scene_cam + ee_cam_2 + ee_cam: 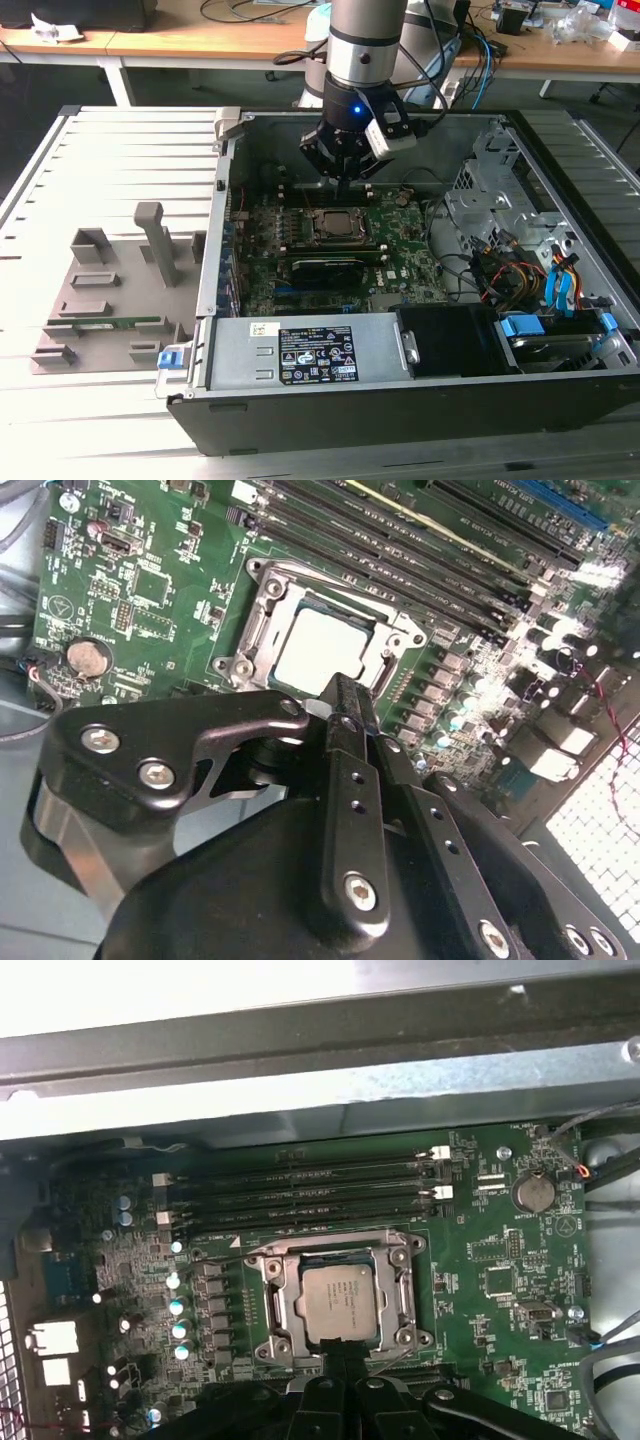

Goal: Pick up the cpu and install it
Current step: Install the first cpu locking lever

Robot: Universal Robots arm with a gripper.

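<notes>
Hovering at frame centre, the tool (343, 180), fingers closed empty, leaves the cpu (340, 1303) seated in its socket (342, 1300); installation looks done.

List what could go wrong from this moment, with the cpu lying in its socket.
1. The gripper hangs just above the cpu; a drop could press the chip or scrape the socket frame.
2. The memory slots lie right beside the socket, so a sideways drift might knock their latches.
3. The case wall stands near the arm, which leaves little room.
</notes>
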